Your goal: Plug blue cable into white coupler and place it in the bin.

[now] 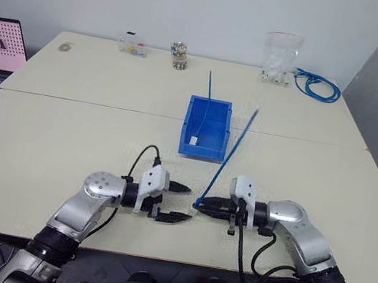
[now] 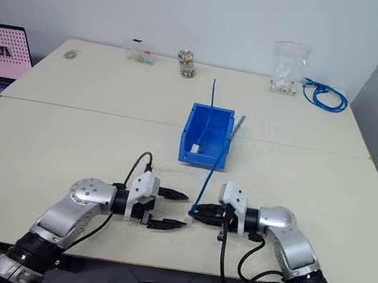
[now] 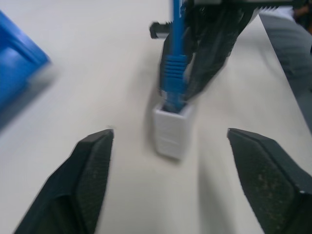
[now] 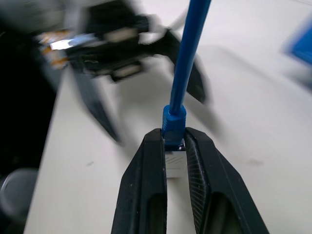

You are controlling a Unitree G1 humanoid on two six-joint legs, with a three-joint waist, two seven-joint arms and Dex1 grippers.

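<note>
Two grippers meet low over the near part of the pale counter (image 1: 66, 135). On the left, the left gripper (image 1: 177, 203) stands spread wide, its black fingers (image 3: 92, 170) parted with nothing between them, pointing toward the right arm. Just beyond its fingertips, in the left wrist view, hangs the white coupler (image 3: 171, 127), a small boxy block with the blue cable (image 1: 235, 149) plugged into its socket. The right gripper (image 1: 202, 203) is clenched on that joint: in the right wrist view its two fingers (image 4: 148, 185) press either side of the plug and the white block. From there the cable rises stiffly up and away, slanting past the right side of the bin (image 1: 206, 126). The bin sits further back at mid-counter, and it holds a small white piece and a thin blue cable leaning up over its far rim. At the far right corner lie a clear bag (image 1: 281, 57) and a coiled blue bundle (image 1: 318, 85).
</note>
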